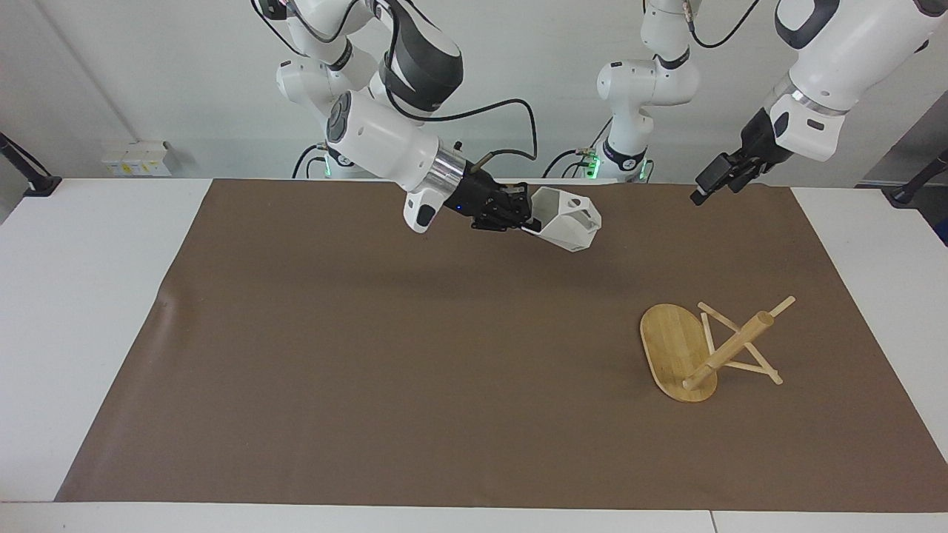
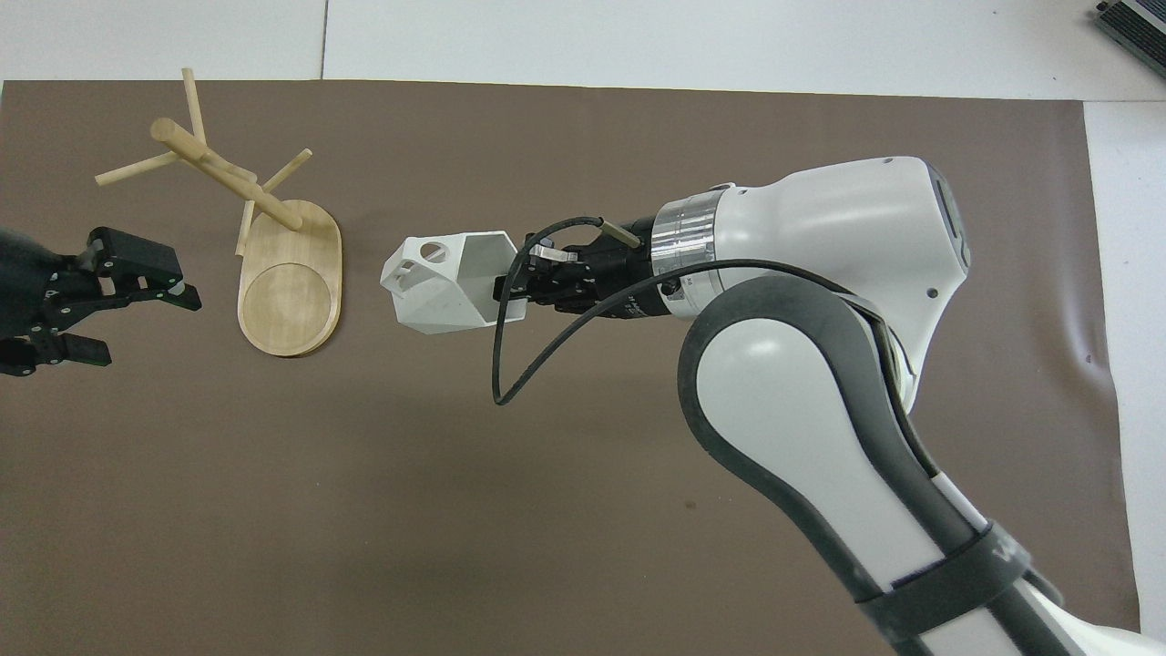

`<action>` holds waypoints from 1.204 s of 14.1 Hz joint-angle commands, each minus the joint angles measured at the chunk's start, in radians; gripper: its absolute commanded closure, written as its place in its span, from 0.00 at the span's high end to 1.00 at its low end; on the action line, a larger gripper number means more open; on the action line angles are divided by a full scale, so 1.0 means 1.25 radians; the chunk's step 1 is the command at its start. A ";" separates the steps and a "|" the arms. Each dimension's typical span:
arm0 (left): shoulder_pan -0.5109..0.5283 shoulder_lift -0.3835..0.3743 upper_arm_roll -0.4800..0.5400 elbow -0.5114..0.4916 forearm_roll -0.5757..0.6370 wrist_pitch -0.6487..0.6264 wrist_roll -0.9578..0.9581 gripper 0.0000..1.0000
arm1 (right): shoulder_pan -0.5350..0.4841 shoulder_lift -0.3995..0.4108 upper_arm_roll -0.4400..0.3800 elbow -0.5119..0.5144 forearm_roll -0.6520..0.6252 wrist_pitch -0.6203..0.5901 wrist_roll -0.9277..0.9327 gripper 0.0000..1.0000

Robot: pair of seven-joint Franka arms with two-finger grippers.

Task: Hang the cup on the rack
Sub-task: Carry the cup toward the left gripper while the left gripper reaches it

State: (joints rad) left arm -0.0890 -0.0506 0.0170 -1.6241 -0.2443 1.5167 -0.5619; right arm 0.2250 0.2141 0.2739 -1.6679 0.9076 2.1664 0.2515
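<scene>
right hand: clamped on the cup's rim, mid-air, top centre of the facing view
rack: on the brown surface, lower right there
left hand: fingers spread, nothing in them, left edge of the overhead view

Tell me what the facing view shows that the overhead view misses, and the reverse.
Facing view only: both arm bases, the wall, and the cup held high above the mat. Clearer in the overhead view: the left claw with its fingers spread, beside the rack. Both: the right claw gripping the cup by its rim, and the rack standing on the brown mat.
</scene>
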 commanded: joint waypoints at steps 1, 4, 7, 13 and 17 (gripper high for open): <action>0.000 0.011 0.007 -0.020 -0.104 0.038 -0.184 1.00 | 0.013 -0.023 0.004 -0.030 0.026 0.014 0.001 0.00; 0.021 0.058 0.007 -0.011 -0.236 0.120 -0.520 1.00 | 0.015 -0.024 0.005 -0.033 0.026 0.018 0.001 0.00; 0.021 0.127 0.007 0.030 -0.309 0.110 -0.679 1.00 | 0.022 -0.024 0.005 -0.033 0.026 0.017 0.001 0.00; 0.005 0.141 0.007 -0.012 -0.386 0.095 -0.808 1.00 | 0.035 -0.024 0.007 -0.033 0.027 0.022 0.002 0.00; -0.010 0.128 0.006 -0.041 -0.386 0.085 -0.854 1.00 | 0.046 -0.023 0.007 -0.033 0.032 0.055 0.006 0.00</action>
State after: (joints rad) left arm -0.0912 0.1333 0.0136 -1.6441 -0.7126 1.6401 -1.5919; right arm 0.2842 0.2097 0.2765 -1.6809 0.9168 2.2104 0.2516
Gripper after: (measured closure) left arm 0.000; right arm 0.947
